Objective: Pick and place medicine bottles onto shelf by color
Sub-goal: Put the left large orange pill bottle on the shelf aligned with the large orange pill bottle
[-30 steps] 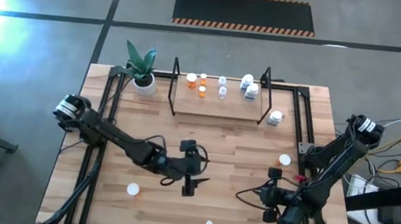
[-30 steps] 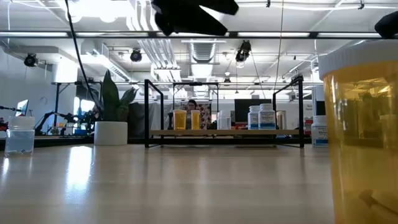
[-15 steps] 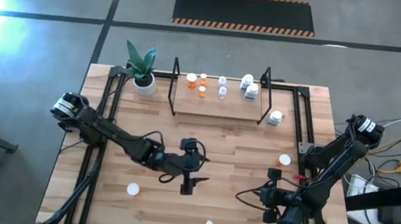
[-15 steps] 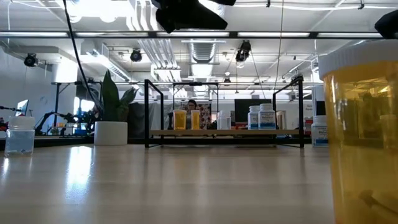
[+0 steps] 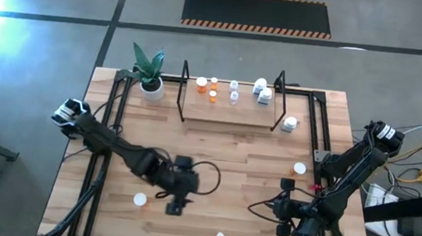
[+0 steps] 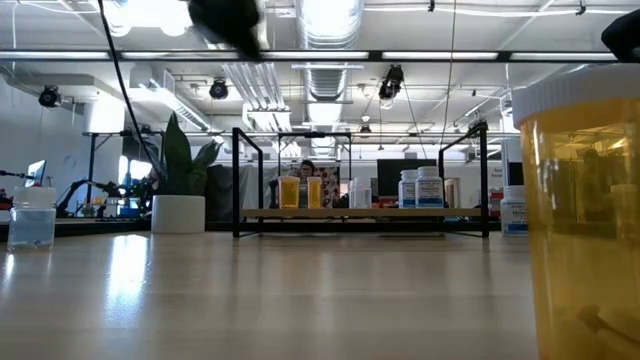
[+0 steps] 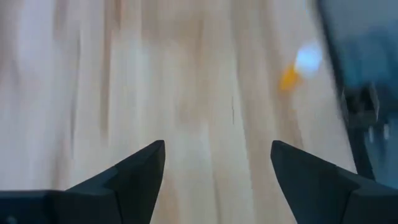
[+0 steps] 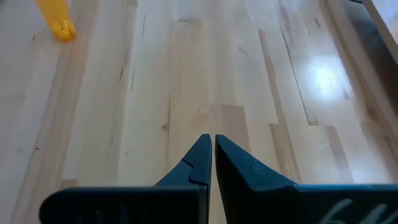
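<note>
My left gripper (image 5: 177,206) hangs open and empty above the near-left middle of the table; its fingers (image 7: 134,171) stand wide apart in the left wrist view, where a blurred orange bottle (image 7: 297,67) shows ahead. A white-capped bottle (image 5: 139,199) stands on the table to its left. My right gripper (image 5: 280,212) waits shut and empty at the near right (image 8: 212,146). The shelf (image 5: 228,108) at the far middle holds orange (image 5: 201,82), clear (image 5: 234,97) and white bottles (image 5: 263,96). More bottles stand at the near edge (image 5: 220,235) and at the right (image 5: 299,169).
A white bottle (image 5: 290,124) stands just right of the shelf. A potted plant (image 5: 150,76) stands at the far left corner. In the low view a large orange bottle (image 6: 585,220) stands close at the right and a clear one (image 6: 32,215) at the left.
My left gripper has moved toward the table's left and near edges, above the table, closer to the white-capped bottle at the near left. It stays open and empty. No bottle has moved.
</note>
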Controlling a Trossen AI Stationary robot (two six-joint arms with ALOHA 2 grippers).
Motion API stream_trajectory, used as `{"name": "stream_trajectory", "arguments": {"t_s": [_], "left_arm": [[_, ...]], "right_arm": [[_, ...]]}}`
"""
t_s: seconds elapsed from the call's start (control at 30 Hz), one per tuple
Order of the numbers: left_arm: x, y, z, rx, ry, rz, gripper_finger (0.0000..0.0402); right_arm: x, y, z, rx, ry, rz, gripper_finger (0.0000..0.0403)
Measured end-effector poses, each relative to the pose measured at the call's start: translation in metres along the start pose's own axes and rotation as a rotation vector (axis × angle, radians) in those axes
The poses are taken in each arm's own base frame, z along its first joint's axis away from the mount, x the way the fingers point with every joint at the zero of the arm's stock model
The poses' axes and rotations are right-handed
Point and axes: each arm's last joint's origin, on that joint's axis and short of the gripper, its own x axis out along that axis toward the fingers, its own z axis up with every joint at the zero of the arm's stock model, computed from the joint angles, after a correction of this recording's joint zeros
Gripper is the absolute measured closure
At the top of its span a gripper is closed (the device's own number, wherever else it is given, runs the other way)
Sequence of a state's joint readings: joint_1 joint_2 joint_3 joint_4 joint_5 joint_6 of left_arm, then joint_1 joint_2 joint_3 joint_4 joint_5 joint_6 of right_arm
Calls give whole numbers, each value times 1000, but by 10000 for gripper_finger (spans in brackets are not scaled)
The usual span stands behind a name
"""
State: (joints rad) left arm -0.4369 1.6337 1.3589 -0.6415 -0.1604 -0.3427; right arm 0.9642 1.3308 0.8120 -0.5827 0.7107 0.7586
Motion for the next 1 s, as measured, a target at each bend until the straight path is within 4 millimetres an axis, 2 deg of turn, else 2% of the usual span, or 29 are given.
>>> {"name": "stream_trajectory", "arguments": {"t_s": [0.23, 0.43, 0.53, 0.63, 0.77, 1.0], "left_arm": [[-31, -39, -46, -325, 440, 19, 126], [-45, -87, -91, -378, 580, 3, 126], [-50, -103, -115, -420, 621, 41, 126], [-50, -109, -137, -476, 653, 105, 126], [-40, -109, -160, -454, 627, 152, 126], [-19, -93, -175, -313, 477, 225, 126]], "right_arm": [[0, -1, 1, -13, -38, -35, 390], [0, 1, 3, -38, -51, -25, 390], [0, 1, 4, -40, -59, -18, 390], [0, 1, 4, -49, -59, -18, 390], [0, 1, 4, -50, -59, -19, 390], [0, 1, 4, -49, -60, -19, 390]]}}
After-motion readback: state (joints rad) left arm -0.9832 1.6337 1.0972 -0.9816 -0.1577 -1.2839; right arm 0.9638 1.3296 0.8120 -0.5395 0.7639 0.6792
